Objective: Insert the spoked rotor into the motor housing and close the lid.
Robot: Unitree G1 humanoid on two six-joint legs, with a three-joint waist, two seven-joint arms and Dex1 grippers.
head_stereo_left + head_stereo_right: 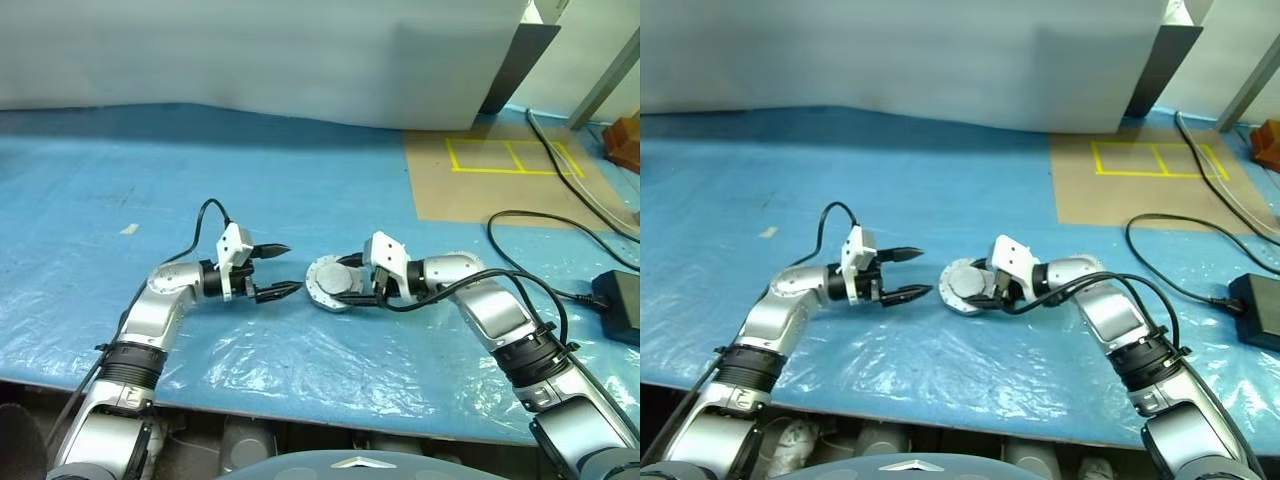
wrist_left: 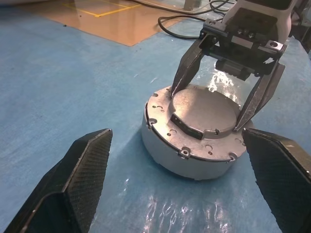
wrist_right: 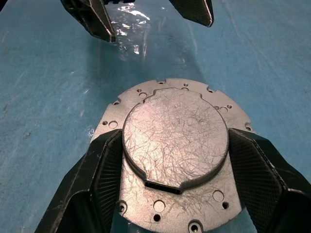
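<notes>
The motor housing (image 2: 177,158) is a round silver case standing on the blue sheet between my two grippers. On top of it lies the lid (image 3: 175,124), smooth grey face up, with a raised round centre. My right gripper (image 1: 352,287) reaches in from the right, and its fingers (image 3: 104,165) press on both sides of that raised centre. My left gripper (image 1: 292,268) points at the housing from the left, open and empty, a short way off. The spoked rotor is hidden.
Blue plastic sheeting (image 1: 300,180) covers the table. A brown board with yellow tape (image 1: 500,175) lies at the back right. Black cables and a power brick (image 1: 620,300) sit at the right. A white panel (image 1: 260,60) closes off the back.
</notes>
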